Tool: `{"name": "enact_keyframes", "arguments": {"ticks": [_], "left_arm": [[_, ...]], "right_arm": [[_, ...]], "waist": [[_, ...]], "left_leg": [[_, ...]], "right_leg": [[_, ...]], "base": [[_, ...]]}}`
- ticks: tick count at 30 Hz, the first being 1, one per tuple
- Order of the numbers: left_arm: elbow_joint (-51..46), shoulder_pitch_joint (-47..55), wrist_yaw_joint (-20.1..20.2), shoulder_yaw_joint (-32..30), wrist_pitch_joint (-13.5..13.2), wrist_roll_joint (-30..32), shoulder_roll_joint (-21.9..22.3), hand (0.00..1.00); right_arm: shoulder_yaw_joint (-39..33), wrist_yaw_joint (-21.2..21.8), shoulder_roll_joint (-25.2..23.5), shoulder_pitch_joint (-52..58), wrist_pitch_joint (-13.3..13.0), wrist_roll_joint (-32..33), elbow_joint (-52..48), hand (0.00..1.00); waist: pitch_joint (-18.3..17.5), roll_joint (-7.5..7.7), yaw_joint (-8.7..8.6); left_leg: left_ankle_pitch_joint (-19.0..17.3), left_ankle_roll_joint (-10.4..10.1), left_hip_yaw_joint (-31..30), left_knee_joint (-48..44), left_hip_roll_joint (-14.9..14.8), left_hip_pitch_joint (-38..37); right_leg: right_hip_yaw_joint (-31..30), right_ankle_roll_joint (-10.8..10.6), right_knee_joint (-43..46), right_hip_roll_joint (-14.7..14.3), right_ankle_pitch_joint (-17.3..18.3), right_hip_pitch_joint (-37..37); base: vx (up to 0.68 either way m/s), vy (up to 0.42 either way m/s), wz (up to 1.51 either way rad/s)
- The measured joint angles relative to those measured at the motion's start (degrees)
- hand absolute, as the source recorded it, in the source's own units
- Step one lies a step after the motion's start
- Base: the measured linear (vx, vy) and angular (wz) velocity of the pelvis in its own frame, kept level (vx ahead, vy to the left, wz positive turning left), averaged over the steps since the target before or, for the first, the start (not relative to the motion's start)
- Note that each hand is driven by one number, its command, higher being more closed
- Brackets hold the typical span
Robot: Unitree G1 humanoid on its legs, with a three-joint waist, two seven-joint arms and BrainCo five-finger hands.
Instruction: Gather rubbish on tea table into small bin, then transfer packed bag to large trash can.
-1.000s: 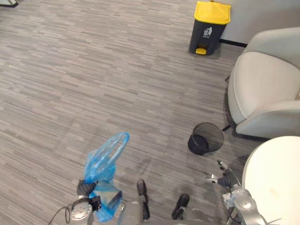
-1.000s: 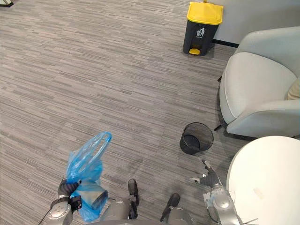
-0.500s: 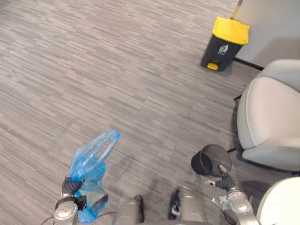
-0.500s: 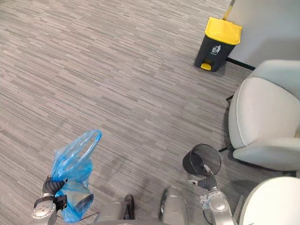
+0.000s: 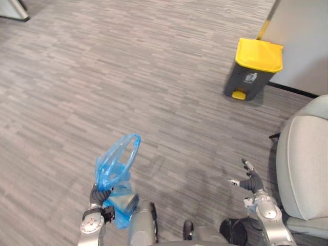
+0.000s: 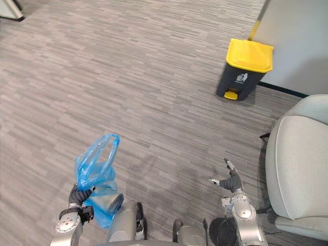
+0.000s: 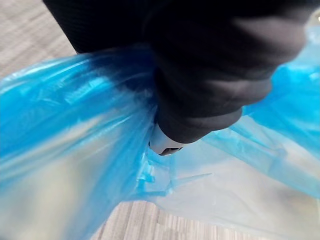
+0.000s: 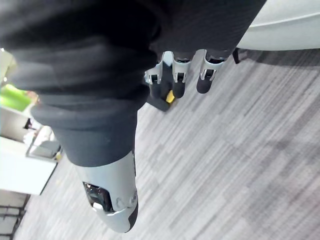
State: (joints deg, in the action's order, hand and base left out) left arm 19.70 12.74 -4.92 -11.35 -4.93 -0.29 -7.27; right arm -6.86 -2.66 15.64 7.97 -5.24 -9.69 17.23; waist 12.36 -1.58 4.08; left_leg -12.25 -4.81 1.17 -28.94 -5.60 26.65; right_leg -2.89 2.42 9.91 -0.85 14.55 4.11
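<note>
A blue plastic bag [image 5: 117,163] with rubbish inside hangs low on my left, its open loop standing up above my left hand [image 5: 97,196]. That hand is shut on the bag's gathered neck, and blue film [image 7: 75,150] wraps round it in the left wrist view. The large trash can [image 5: 253,69], dark grey with a yellow lid and yellow pedal, stands far ahead on the right against a wall. My right hand [image 5: 249,182] hangs open and empty over the floor, fingers [image 8: 174,70] straight.
The small black mesh bin [image 6: 220,231] sits on the floor at the bottom edge, by my right arm. A light grey armchair [image 5: 307,169] takes up the right side. Grey striped carpet [image 5: 128,82] stretches between me and the trash can.
The camera has moved forward and turned: the trash can looks nearer, the mesh bin has slid to the bottom edge, the white table has left view. The bag stays in my left hand.
</note>
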Motion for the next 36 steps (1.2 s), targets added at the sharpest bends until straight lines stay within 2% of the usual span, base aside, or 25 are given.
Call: {"name": "enact_keyframes", "arguments": {"ticks": [1,2,3,5,7,8,9,10,11,14,16,17,18,19,20,22,24,25,26,28,31,32,33,34,36], "left_arm": [[0.0,0.4,0.0,0.0,0.0,0.0,0.1,1.0],[0.2,2.0,0.0,0.1,0.0,0.1,0.2,1.0],[0.2,3.0,0.0,0.0,0.1,0.4,-0.2,1.0],[-0.3,3.5,0.0,0.7,0.1,1.0,-0.1,1.0],[-0.4,3.3,-0.1,1.0,0.3,1.0,-0.9,1.0],[-0.4,2.7,-0.1,1.6,0.6,1.0,-1.5,1.0],[-0.5,2.4,-0.2,2.3,0.7,1.0,-2.2,1.0],[-1.0,1.2,-0.4,2.3,0.7,0.9,-2.7,1.0],[-1.2,0.9,-0.5,2.2,0.7,0.9,-3.0,1.0],[-0.6,-2.4,-0.5,1.5,0.4,0.8,-4.9,1.0],[0.9,-3.7,-0.7,0.2,0.3,0.9,-5.0,1.0],[1.0,-3.6,-0.7,0.1,0.3,1.0,-4.9,1.0],[2.7,-3.8,-0.6,0.2,0.3,1.1,-4.1,1.0],[3.1,-3.8,-0.4,0.0,0.3,1.2,-4.5,1.0],[3.2,-4.1,-0.4,0.0,0.3,1.2,-4.2,1.0],[3.1,-3.4,-0.3,0.0,0.2,1.3,-3.0,1.0],[2.7,-2.6,-0.1,1.9,0.1,1.2,-2.1,1.0],[2.6,-2.6,0.0,2.4,0.1,1.2,-1.9,1.0],[2.1,-2.4,0.0,2.6,0.1,1.2,-1.0,1.0],[0.4,-1.3,0.1,2.6,0.1,1.2,0.1,1.0],[-0.1,0.5,0.4,2.9,0.1,1.2,0.3,1.0],[0.0,0.9,0.5,2.8,0.1,1.2,0.4,1.0],[0.0,1.4,0.5,2.6,0.1,1.2,0.3,1.0],[0.0,2.2,0.5,2.0,0.1,1.2,0.3,1.0],[0.0,1.9,0.6,2.4,0.3,1.2,0.7,1.0]], "right_arm": [[0.1,0.0,0.3,-0.1,0.1,-0.1,0.8,0.0],[0.3,0.0,0.3,-0.1,0.2,-0.2,2.7,0.0],[0.8,0.1,-0.6,0.3,0.5,-0.6,4.4,0.0],[1.3,0.2,-2.0,2.1,0.6,-2.0,4.5,0.0],[2.6,0.2,-2.4,1.3,0.8,-2.8,5.9,0.0],[2.9,0.2,-2.6,1.3,0.8,-3.1,6.3,0.0],[3.3,0.2,-2.8,1.3,0.9,-3.4,6.4,0.0],[4.2,0.2,-2.9,0.7,0.8,-3.4,6.4,0.0],[4.6,0.1,-2.9,0.5,0.8,-3.4,6.4,0.0],[4.6,0.2,-2.7,-1.1,0.7,-3.4,7.9,0.0],[3.3,0.2,-2.1,-1.3,1.2,-3.9,9.0,0.0],[3.0,0.2,-1.6,-1.2,1.2,-4.0,9.0,0.0],[1.9,0.2,-0.3,-1.1,1.5,-4.1,9.3,0.0],[1.5,0.2,0.1,-1.8,1.5,-4.4,9.0,0.0],[0.9,0.2,0.3,-1.9,1.5,-4.4,9.0,0.0],[1.0,0.3,1.0,-1.9,1.5,-4.4,8.4,0.0],[0.7,0.1,0.7,-1.2,1.4,-4.4,5.6,0.0],[0.7,0.1,0.7,-1.1,1.3,-4.4,4.6,0.0],[0.6,-0.2,0.8,-1.1,1.3,-4.3,2.5,0.0],[0.6,-0.4,0.7,-1.4,1.2,-4.3,1.5,0.0],[0.2,-1.0,0.8,-0.9,1.4,-4.3,3.1,0.0],[-0.4,-1.3,0.8,-1.0,1.6,-4.3,5.1,0.0],[-0.3,-1.3,0.6,-1.0,1.8,-4.3,6.1,0.0],[-0.1,-1.3,-0.2,-0.5,1.9,-4.4,7.0,0.0],[-0.2,-1.4,-0.6,0.6,2.0,-4.4,7.0,0.0]], "waist": [[-0.5,-0.84,0.06],[-1.6,-1.47,-0.04],[-3.2,0.79,0.08],[-4.7,4.22,-0.04],[-4.1,4.67,-1.35],[-3.9,4.4,-2.15],[-3.5,3.93,-3.27],[-2.9,2.72,-3.45],[-2.6,2.2,-3.61],[-2.1,2.5,-4.77],[-2.1,3.21,-5.92],[-2.2,3.56,-6.34],[-2.2,1.36,-6.23],[-1.9,1.15,-6.44],[-1.6,0.83,-6.42],[-0.6,-0.58,-5.67],[0.0,-0.51,-4.12],[0.2,-0.23,-3.35],[0.5,0.27,-3.02],[0.6,0.28,-2.18],[0.2,-0.19,-0.14],[-0.8,-0.98,0.07],[-1.2,-0.67,0.35],[-2.4,1.33,-0.02],[-2.9,2.52,-0.32]], "left_leg": [[0.6,-1.0,-2.3,5.0,0.1,-0.4],[4.9,-1.5,-3.6,5.6,-0.4,-1.1],[5.5,-1.0,-2.1,3.3,1.0,-1.5],[1.3,3.2,3.6,-0.6,2.8,-4.0],[-0.7,4.9,5.5,-0.2,3.3,-9.8],[-0.9,5.2,6.1,0.6,3.4,-12.1],[-1.2,5.6,7.5,3.2,2.9,-17.1],[-1.3,5.8,8.7,7.5,2.2,-22.4],[-1.3,5.8,9.4,9.0,2.0,-24.1],[-1.3,5.7,11.0,15.5,1.9,-30.5],[-3.2,2.4,10.6,17.6,2.6,-35.9],[-4.0,1.2,9.9,17.6,2.6,-37.2],[-4.5,-0.3,9.4,16.6,1.2,-38.4],[-2.2,-3.3,9.2,10.0,0.5,-35.9],[1.3,-3.3,8.7,0.1,-0.7,-32.5],[8.8,-2.3,7.8,-16.8,-4.5,-26.1],[2.5,0.2,6.9,-31.5,-6.9,-17.4],[1.8,0.8,7.2,-32.0,-6.9,-15.2],[0.0,2.7,8.7,-29.5,-6.5,-9.7],[-0.9,3.2,9.0,-20.9,-5.4,-6.1],[2.1,0.2,7.6,4.5,-1.8,-5.6],[8.7,2.0,7.0,10.4,-1.0,-6.0],[11.5,3.5,7.0,10.3,-0.4,-6.6],[9.7,5.7,8.1,7.9,2.0,-6.2],[5.6,7.8,10.4,5.0,4.0,-7.1]], "right_leg": [[-1.2,-0.8,0.1,-0.3,1.4,0.6],[-3.8,-1.8,2.1,-0.6,5.1,2.1],[-5.7,-2.6,4.3,1.5,7.4,1.8],[-6.8,-7.1,18.3,5.6,8.3,-2.6],[-5.4,-16.9,38.5,7.1,3.1,-10.8],[-4.0,-15.6,43.6,7.5,3.2,-13.0],[-0.3,-10.3,47.9,8.0,4.1,-16.4],[4.8,-7.1,47.3,7.9,4.8,-20.8],[6.6,-6.8,46.1,7.9,4.8,-22.6],[13.9,-4.9,25.3,6.8,1.4,-29.7],[15.7,-2.1,5.8,4.5,-12.8,-29.7],[15.6,0.4,5.8,4.5,-17.8,-29.3],[15.9,2.9,10.0,3.7,-18.8,-29.4],[17.0,3.3,13.5,4.0,-14.2,-29.8],[16.7,4.0,13.9,3.6,-11.9,-28.0],[16.2,4.6,10.2,1.1,-10.5,-21.6],[13.8,5.5,5.2,-1.5,-9.2,-13.1],[13.1,5.6,4.2,-1.6,-8.8,-11.6],[11.3,5.8,2.1,-1.8,-6.9,-8.2],[8.8,5.4,1.6,-2.0,-4.7,-5.6],[4.1,2.6,1.0,-1.2,-0.7,-1.8],[2.2,0.7,1.5,-1.1,1.0,-0.8],[1.0,0.0,2.1,-0.6,2.0,-0.6],[0.6,-2.3,3.2,2.2,4.2,-0.2],[0.7,-5.6,9.9,5.2,5.7,-1.4]], "base": [[0.41,0.264,-1.07],[0.56,0.343,-1.04],[0.71,0.375,-1.16],[0.69,0.285,-1.06],[0.5,0.211,-0.81],[0.6,0.228,-0.58],[0.57,0.192,-0.58],[0.56,0.169,-0.62],[0.46,0.093,-0.68],[0.5,0.017,-0.19],[0.59,-0.08,0.19],[0.63,-0.092,0.12],[0.71,-0.125,0.05],[0.7,-0.145,-0.07],[0.69,-0.161,-0.04],[0.51,-0.108,-0.23],[0.53,-0.053,-0.59],[0.49,-0.027,-0.67],[0.36,-0.007,-0.44],[0.54,0.088,-0.71],[0.51,0.186,-0.81],[0.57,0.263,-0.84],[0.63,0.292,-0.62],[0.53,0.211,-0.28],[0.65,0.23,-0.18]]}}
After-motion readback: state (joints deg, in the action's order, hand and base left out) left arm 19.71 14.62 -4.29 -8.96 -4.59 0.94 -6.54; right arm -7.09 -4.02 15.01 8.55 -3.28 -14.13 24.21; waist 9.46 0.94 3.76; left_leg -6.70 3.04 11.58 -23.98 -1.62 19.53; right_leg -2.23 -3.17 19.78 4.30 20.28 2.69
